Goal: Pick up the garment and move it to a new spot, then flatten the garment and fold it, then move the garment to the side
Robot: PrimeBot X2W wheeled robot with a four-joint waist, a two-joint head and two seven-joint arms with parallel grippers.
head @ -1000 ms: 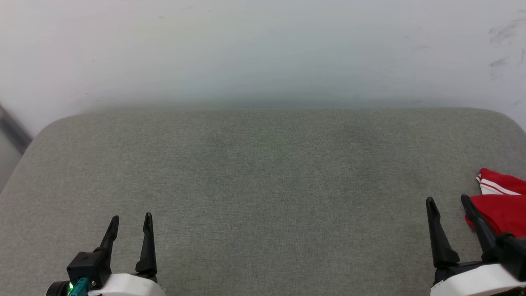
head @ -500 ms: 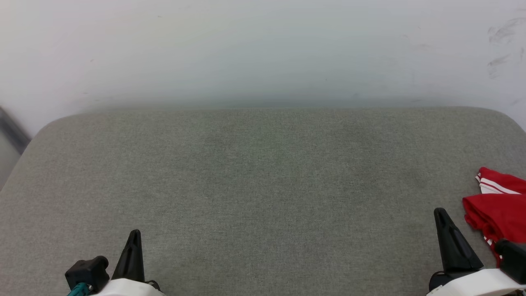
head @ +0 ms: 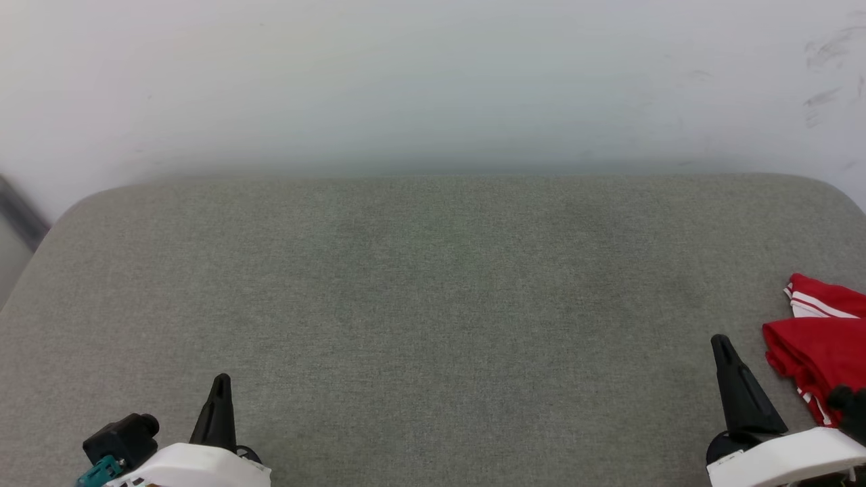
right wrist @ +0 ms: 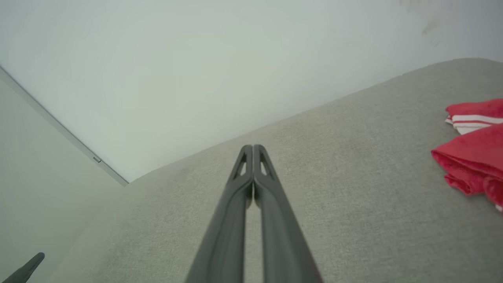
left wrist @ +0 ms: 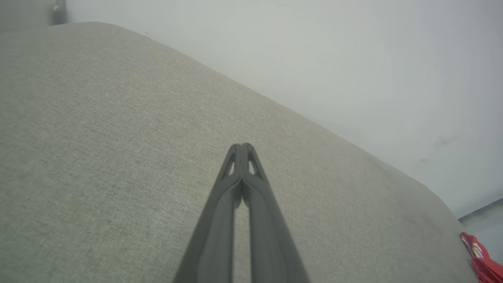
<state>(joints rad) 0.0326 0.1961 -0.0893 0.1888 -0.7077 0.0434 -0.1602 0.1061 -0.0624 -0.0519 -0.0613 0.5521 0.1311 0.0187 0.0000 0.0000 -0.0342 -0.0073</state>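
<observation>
The garment (head: 822,345), bright red with a white panel edged in red-white stripes, lies bunched at the far right edge of the grey cushioned surface (head: 433,291), partly cut off by the frame. It shows again in the right wrist view (right wrist: 475,151) and as a small red corner in the left wrist view (left wrist: 481,257). My right gripper (head: 722,343) is shut and empty, just left of the garment and apart from it; its fingertips meet (right wrist: 252,148). My left gripper (head: 220,382) rests shut and empty at the lower left, tips together (left wrist: 241,146).
A pale wall (head: 433,81) rises right behind the cushioned surface. The surface has rounded back corners and drops off at the left, where a dark strip (head: 20,210) runs along the wall's foot.
Both grippers went from open to shut with nothing in them. They also drew back slightly toward the bottom of the head view. The garment stayed in place.
</observation>
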